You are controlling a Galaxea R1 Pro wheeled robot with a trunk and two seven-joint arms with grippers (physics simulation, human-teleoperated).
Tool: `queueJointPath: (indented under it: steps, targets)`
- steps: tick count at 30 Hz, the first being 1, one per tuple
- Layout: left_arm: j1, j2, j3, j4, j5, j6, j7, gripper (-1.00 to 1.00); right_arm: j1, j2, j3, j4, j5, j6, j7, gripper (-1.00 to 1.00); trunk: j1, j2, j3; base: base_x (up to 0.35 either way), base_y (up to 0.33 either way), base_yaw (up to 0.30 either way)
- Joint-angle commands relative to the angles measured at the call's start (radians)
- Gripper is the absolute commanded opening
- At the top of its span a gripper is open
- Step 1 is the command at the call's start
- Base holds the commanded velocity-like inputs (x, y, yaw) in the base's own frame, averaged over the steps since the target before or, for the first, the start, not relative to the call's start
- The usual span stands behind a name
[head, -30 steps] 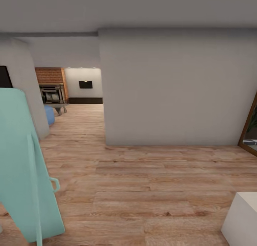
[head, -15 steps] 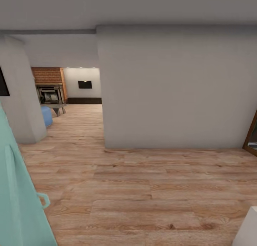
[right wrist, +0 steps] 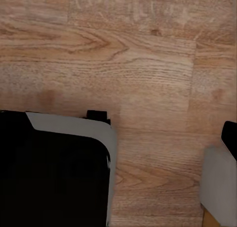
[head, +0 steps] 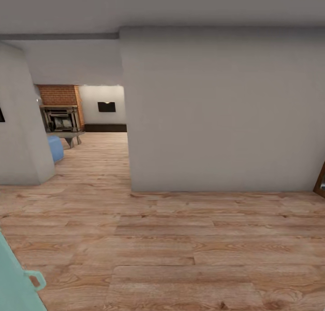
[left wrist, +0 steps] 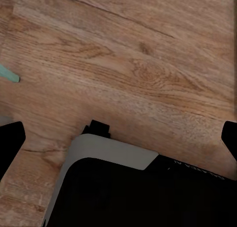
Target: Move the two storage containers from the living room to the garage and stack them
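Observation:
The two storage containers are out of view. Through a passage at the left of the head view I see part of the living room: a red brick fireplace (head: pixel 61 99) and a black TV (head: pixel 106 106) on the far wall. Light wood plank floor (head: pixel 180 239) lies under me. My left gripper (left wrist: pixel 118 138) hangs open over the planks, its dark fingertips (left wrist: pixel 10 143) at the picture's two edges and nothing between them. My right gripper (right wrist: pixel 118 135) is open too, with one fingertip (right wrist: pixel 230 134) showing and nothing held.
A broad white wall block (head: pixel 216 112) stands straight ahead, and a white pillar (head: pixel 22 135) flanks the passage. A teal object (head: pixel 18 288) is close at the lower left, a blue seat (head: pixel 55 147) sits by the fireplace, and a brown door frame (head: pixel 320 182) is at the right. A white box (right wrist: pixel 217 187) lies near my base (right wrist: pixel 54 172).
The whole head view has shifted: the teal object has slid off to the lower left, the white box has left the lower right, and the wall fills more of the picture. My camera moved.

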Motion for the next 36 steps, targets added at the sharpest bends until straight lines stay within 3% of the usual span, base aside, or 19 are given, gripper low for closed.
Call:
queueJointPath:
  steps: [1, 36]
  targets:
    - [-0.001, 0.000, -0.004, 0.000, 0.005, -0.002, 0.002, 1.00, -0.001, 0.000, 0.009, 0.002, -0.007, -0.004, 0.000, 1.00, 0.001, -0.001, -0.001, 0.327, 0.000, 0.000]
    - [-0.001, 0.001, -0.004, 0.000, 0.005, -0.002, 0.002, 1.00, -0.001, 0.002, 0.010, 0.003, -0.006, -0.004, -0.003, 1.00, 0.001, -0.001, -0.001, 0.327, 0.000, 0.000]
